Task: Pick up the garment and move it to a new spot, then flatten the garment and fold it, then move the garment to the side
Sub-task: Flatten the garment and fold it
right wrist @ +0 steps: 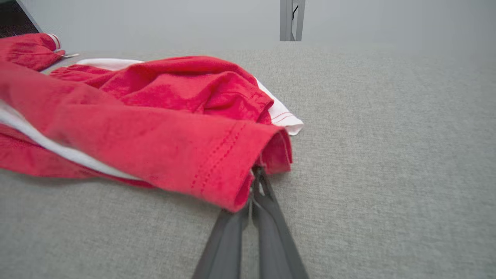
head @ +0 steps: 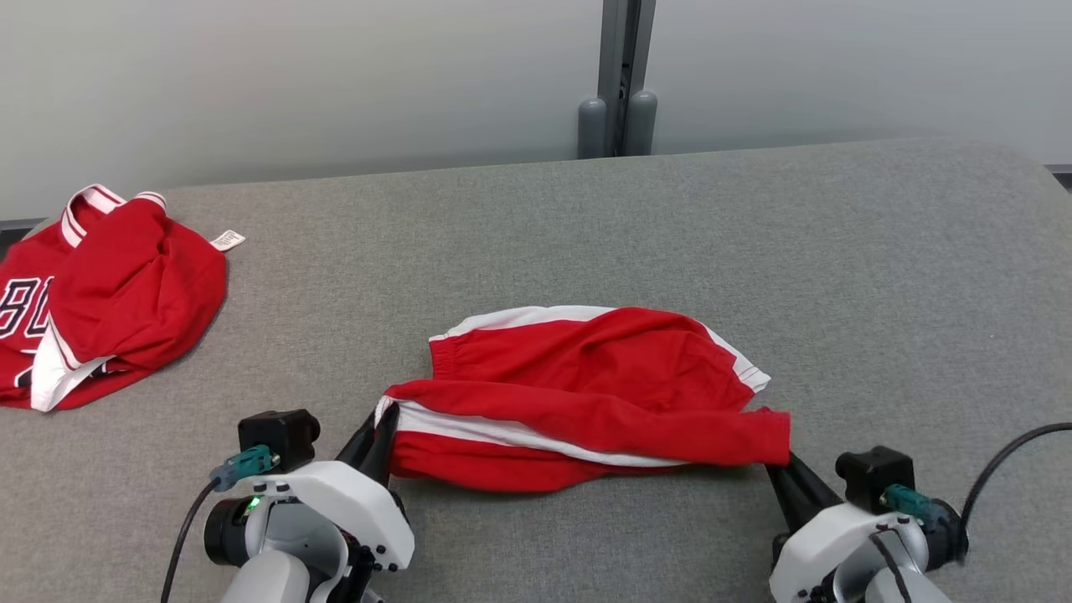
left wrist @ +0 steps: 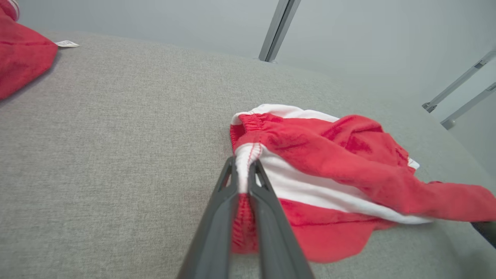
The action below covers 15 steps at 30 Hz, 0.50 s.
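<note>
A: Left end effector (head: 383, 419): two long dark grey fingers (left wrist: 217, 228), tapered, with triangular cut-outs near the tips.
B: Right end effector (head: 780, 471) is the same build, matte grey.
A: Left wrist shell (head: 352, 502) glossy white, rounded, small dark screws (head: 387, 561) along its lower edge.
B: Black camera block (head: 279, 434) sits on top. Teal plug (head: 247, 462) beside it, thin black cable (head: 178, 548) running off.
A: Green light (head: 251, 503) lit on that wrist, next to a round black joint collar (head: 219, 532).
B: Right wrist shell (head: 825, 536) also white, with its own black block (head: 871, 473), a teal right plug (head: 909, 502) and a thicker black right cable (head: 1005, 452).
</note>
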{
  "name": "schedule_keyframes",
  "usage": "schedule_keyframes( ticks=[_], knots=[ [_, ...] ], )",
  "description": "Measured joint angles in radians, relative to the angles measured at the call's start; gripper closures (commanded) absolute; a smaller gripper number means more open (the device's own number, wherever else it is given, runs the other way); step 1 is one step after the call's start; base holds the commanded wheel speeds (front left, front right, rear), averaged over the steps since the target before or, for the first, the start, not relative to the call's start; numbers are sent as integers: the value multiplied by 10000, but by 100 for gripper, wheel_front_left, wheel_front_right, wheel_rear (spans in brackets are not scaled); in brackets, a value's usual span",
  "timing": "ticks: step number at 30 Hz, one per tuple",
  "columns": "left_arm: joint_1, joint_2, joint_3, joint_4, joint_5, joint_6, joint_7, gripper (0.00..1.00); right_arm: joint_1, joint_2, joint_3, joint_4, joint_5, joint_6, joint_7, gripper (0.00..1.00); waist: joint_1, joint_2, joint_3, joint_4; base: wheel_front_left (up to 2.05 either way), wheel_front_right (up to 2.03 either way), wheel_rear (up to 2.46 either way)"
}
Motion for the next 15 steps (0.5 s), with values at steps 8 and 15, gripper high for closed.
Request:
schedule_keyframes(
  ticks=[8, 15],
  knots=[
    [-2, -36, 270, -675, -466, -337, -698, 100, 97, -610, 631, -2713, 2472, -2, 0, 100, 0, 0, -210, -204, 0, 0, 0],
    [-12, -96, 476, -1778, -989, -502, -1058, 100, 130, -1657, 878, -4846, 4019, -2, 0, 100, 0, 0, -470, -368, 0, 0, 0]
  ],
)
